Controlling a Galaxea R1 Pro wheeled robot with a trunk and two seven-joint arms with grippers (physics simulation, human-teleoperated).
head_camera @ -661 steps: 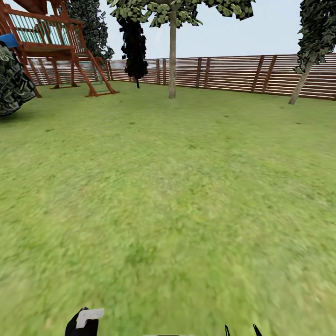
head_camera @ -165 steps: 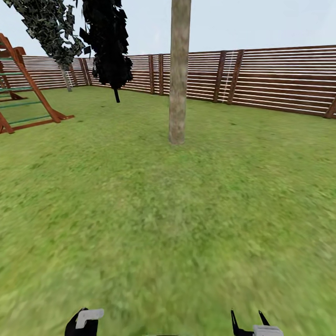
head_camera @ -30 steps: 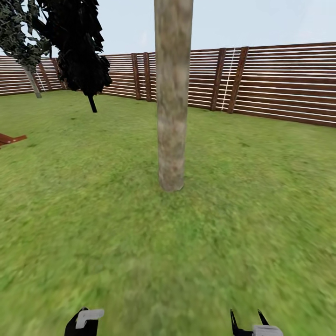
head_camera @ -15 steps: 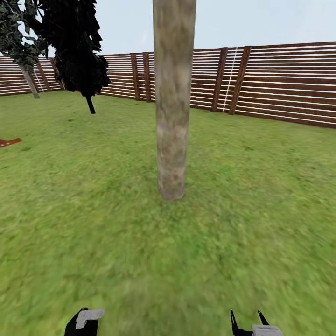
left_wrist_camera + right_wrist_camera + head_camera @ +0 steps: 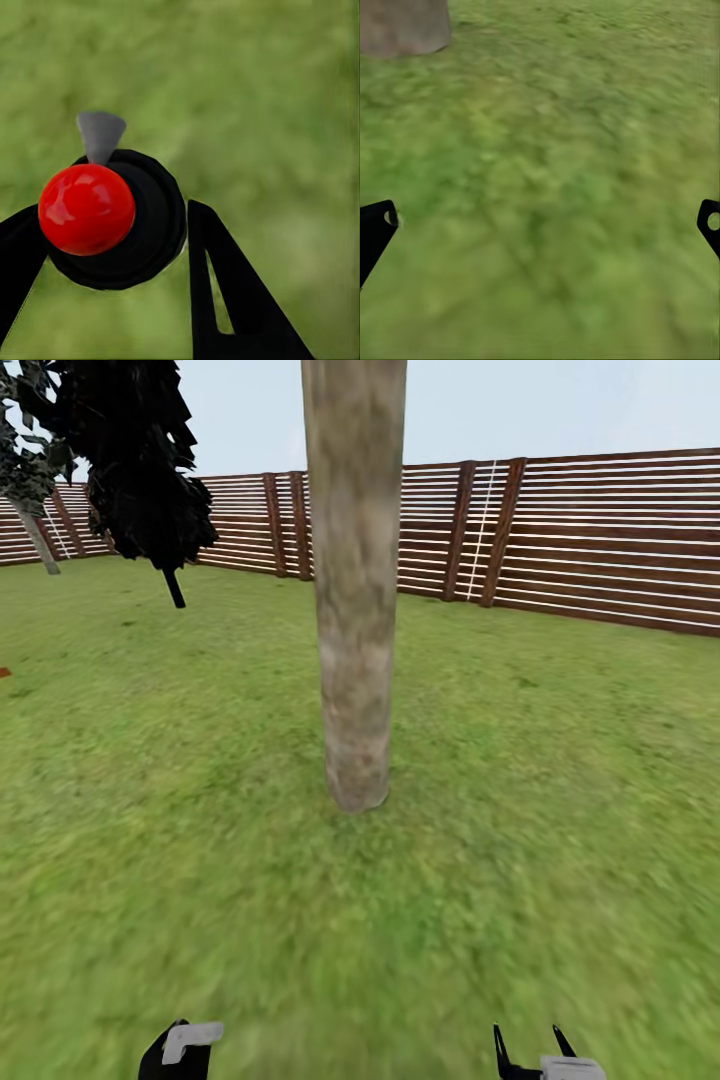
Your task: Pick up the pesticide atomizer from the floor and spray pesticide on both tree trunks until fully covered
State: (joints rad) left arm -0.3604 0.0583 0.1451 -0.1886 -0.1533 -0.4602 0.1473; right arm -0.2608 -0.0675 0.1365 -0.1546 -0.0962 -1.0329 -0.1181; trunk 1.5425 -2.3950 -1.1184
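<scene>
Blurry grass (image 5: 560, 780) surrounds mottled cylindrical trunk (image 5: 355, 610); left gripper (image 5: 112, 247) pinches round atomizer (image 5: 120, 221), right gripper (image 5: 540, 225) spread.

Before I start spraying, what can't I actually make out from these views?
- Mottled grey-brown tree trunk: its crown is cut off by the head view's top edge, and its far side is hidden by the trunk itself.
- Black round atomizer bottle with a red cap in the left tool: the left wrist view looks onto its top, so its body and label are hidden.
- Any spray on the bark: too blurred and mottled to tell.
</scene>
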